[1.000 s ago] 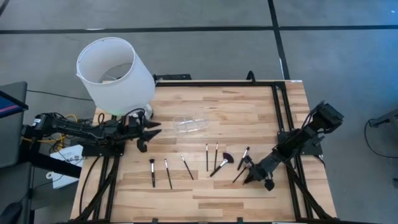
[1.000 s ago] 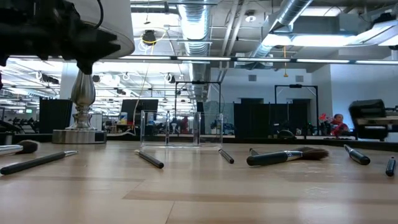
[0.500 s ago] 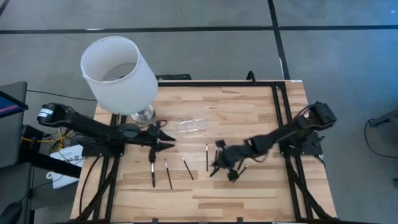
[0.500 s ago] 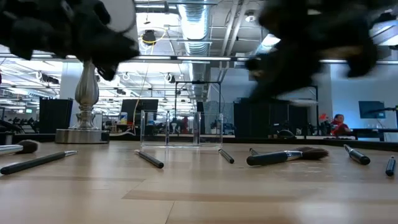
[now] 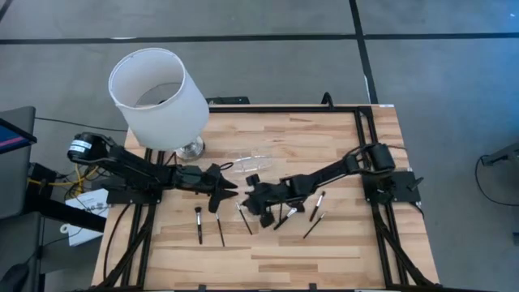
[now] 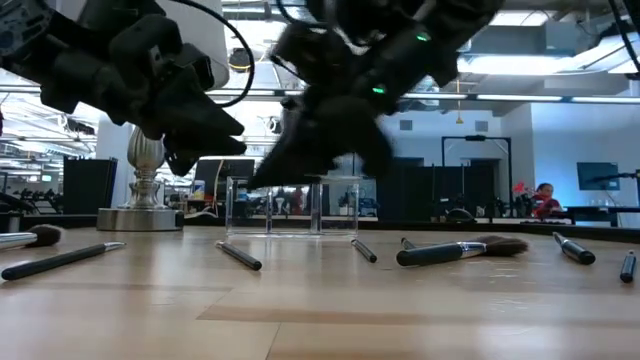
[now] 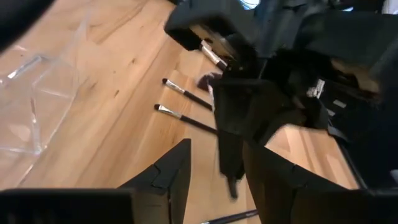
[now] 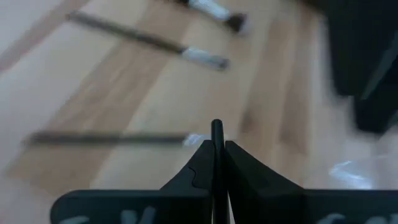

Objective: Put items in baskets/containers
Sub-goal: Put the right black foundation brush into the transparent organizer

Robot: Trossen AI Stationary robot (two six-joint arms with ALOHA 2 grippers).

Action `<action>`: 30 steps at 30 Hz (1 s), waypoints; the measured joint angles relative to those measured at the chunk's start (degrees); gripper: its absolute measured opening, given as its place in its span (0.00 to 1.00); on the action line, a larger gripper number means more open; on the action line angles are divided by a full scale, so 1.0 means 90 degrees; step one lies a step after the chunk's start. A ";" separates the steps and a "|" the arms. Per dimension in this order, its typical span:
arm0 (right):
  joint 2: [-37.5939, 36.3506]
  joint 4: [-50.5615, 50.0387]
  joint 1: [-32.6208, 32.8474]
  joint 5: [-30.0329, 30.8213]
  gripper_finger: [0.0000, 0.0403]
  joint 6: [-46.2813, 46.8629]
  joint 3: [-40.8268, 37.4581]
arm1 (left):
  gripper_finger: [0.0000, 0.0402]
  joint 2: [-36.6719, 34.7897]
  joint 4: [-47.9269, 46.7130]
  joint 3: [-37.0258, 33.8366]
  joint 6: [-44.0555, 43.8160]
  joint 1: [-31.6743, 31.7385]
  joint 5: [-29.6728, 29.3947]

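Several slim black brushes lie flat on the wooden table, among them [image 5: 198, 224], [image 5: 220, 229], [image 5: 317, 205] and, in the low view, a fan-shaped one [image 6: 460, 250]. The clear holder [image 5: 247, 161] stands behind them, also visible in the low view [image 6: 290, 205]. My right gripper [image 5: 250, 193] reaches across to the table's middle and is shut on a brush handle [image 8: 216, 134]. My left gripper [image 5: 227, 185] is open and faces it from the left, close by. In its wrist view, the left gripper [image 7: 217, 186] has its fingers on either side of the right gripper. My right gripper pinches a thin black brush handle [image 8: 216, 132] between its two shut fingers. The handle runs along the fingers, and its end pokes just past the tips. The gripper hangs above the table in the low view; the rest of the brush is hidden by the fingers.
A big white lampshade [image 5: 158, 97] on a silver base [image 6: 145, 215] stands at the table's far left, just behind my left arm. The black frame rail [image 5: 365, 142] runs along the right side. Bare wood lies along the near edge [image 5: 268, 264].
My right arm has swept from the table's near right, over the brushes, to the middle near the holder. My left arm has stretched rightward from the left edge toward it. The lamp has shifted slightly to the right.
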 joint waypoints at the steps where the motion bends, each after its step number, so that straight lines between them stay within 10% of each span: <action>1: 0.0044 -0.0072 0.0006 0.0139 0.03 -0.0078 0.0099 | 0.35 0.0000 0.0006 -0.0002 -0.0031 -0.0018 0.0000; 30: -0.0083 -0.0360 0.0131 0.1505 0.03 -0.0794 0.0480 | 0.34 0.0002 -0.0191 -0.0036 -0.0055 -0.0112 -0.0046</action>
